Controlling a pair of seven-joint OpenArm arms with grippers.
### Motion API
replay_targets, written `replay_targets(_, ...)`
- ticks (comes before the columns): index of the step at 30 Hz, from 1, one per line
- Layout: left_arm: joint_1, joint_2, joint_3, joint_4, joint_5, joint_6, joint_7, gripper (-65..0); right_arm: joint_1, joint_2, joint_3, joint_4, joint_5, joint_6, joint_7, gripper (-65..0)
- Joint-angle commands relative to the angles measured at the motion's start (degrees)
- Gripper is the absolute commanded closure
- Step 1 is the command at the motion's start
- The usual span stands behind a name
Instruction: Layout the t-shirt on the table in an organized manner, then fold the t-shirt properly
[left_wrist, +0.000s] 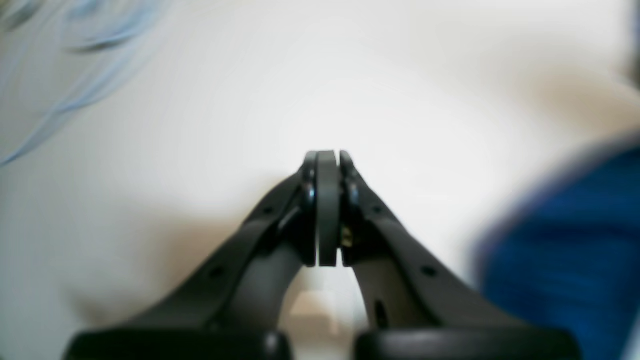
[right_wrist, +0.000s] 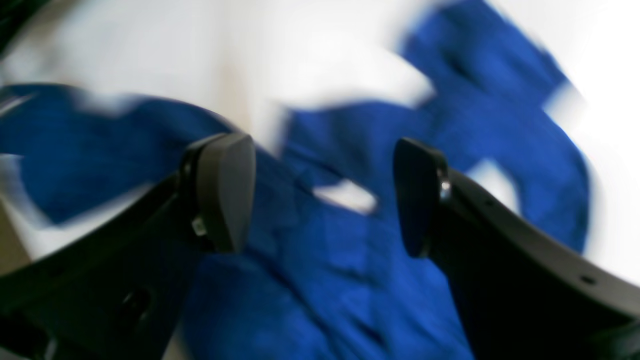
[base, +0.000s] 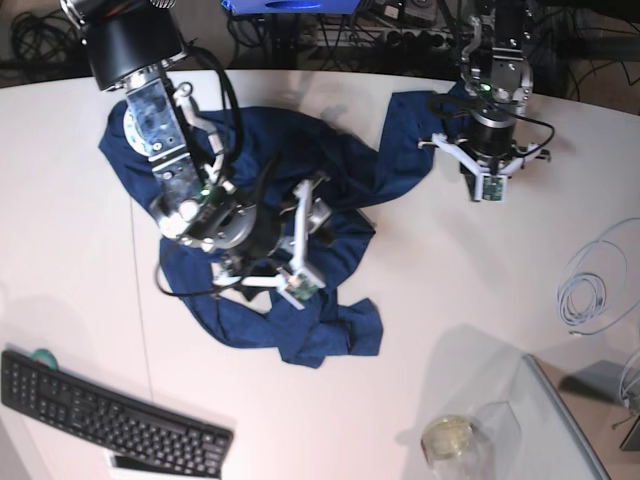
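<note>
Dark pads (right_wrist: 225, 192) of our right jaws (right_wrist: 324, 195) filled the front of the right wrist view, standing wide apart with nothing caught between them. Blue shirt (right_wrist: 340, 260) cloth lay below and behind that gap, badly blurred, with slivers of white worktop (right_wrist: 310, 55) showing through its folds. We could not tell from that view whether either pad touched the cloth.

From the base view, we saw the shirt (base: 340, 165) lying crumpled across the middle of the worktop (base: 420, 320), bunched rather than spread flat, one strip of it reaching toward the far side near our left arm. Our right jaws (base: 300, 240) sat over the middle of the heap, with cloth on every side of them.

Our left jaws (left_wrist: 328, 207) were pressed fully together and held nothing. They hung over bare worktop (left_wrist: 320, 80), and the shirt (left_wrist: 565, 245) showed only as a blurred blue edge off to one side, apart from the tips. In the base view those jaws (base: 487, 190) stood just beside the shirt's far strip.

A black keyboard (base: 105, 415) lay at the near edge of the worktop, well apart from the shirt, and a coil of pale cable (base: 590, 285) lay off to the side.
</note>
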Motion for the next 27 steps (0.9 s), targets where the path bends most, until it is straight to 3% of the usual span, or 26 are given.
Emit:
replay_targets(1, -0.3, -0.2, 2.5, 3.3, 0.1, 0.2, -2.0, 0.0, 0.6, 0.5, 3.4, 1.0, 0.8, -0.1, 1.3, -40.8)
replay_targets(4, 0.3, -0.3, 8.4, 8.6, 0.1, 0.2, -1.6, 0.0, -0.6, 2.2, 12.9, 1.2, 0.8, -0.1, 1.4, -40.8)
replay_targets(7, 1.4, -0.3, 13.0, 13.6, 0.1, 0.2, 4.5, 0.0, -1.7, 2.6, 23.4, 1.1, 0.8, -0.1, 1.3, -40.5)
replay_targets(11, 0.9, -2.2, 19.6, 12.3, 0.8, 0.2, 10.5, 0.0, -5.0, 2.6, 33.3, 0.8, 0.8, 0.3, 1.3, -33.0)
replay_targets(15, -2.4, -4.2, 21.9, 4.3, 0.8, 0.2, 11.1, 0.0, -10.0, 2.8, 34.2, 1.0, 0.8, 0.3, 1.3, -31.1)
replay_targets(20, -7.1, -6.0, 19.2, -3.1, 0.8, 0.2, 10.9, 0.0, -14.8, 2.8, 34.1, 0.8, 0.8, 0.3, 1.2, -30.8)
replay_targets(27, -15.1, -6.1, 15.9, -9.5, 0.8, 0.2, 10.9, 0.0, -15.1, 2.9, 34.1, -4.6, 0.8, 0.3, -3.1, -30.8)
